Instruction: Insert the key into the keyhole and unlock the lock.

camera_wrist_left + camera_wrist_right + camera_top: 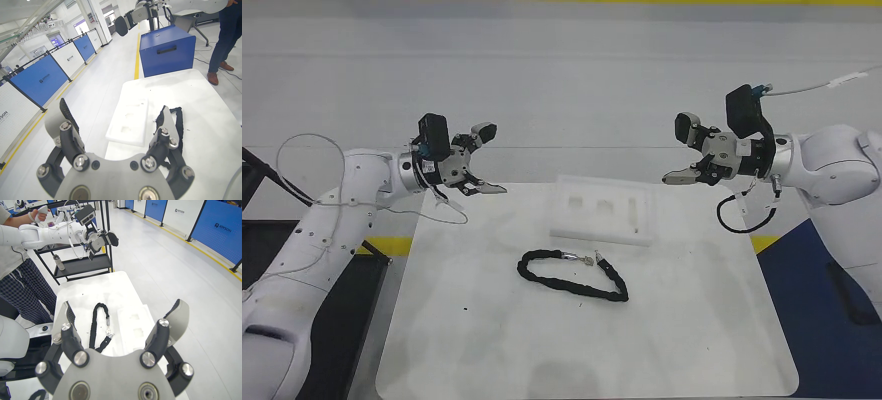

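Observation:
A black fabric-covered chain lock (pixel 572 275) lies curved in the middle of the white table (pixel 492 330). Its silver lock end (pixel 108 321) and a small silver key (pixel 109 332) sit where the chain's two ends meet; whether the key is in the keyhole I cannot tell. My left gripper (pixel 485 158) hangs open above the table's far left corner, well away from the chain (pixel 178 121). My right gripper (pixel 682 152) hangs open above the far right side, also apart from the chain (pixel 94 325). Nothing is held between either pair of fingers.
A white foam tray (pixel 602 208) with shallow recesses lies at the back of the table, just behind the chain. A blue cabinet (pixel 166 51) stands past the table's right end and a black shelf rack (pixel 83 264) past the left end.

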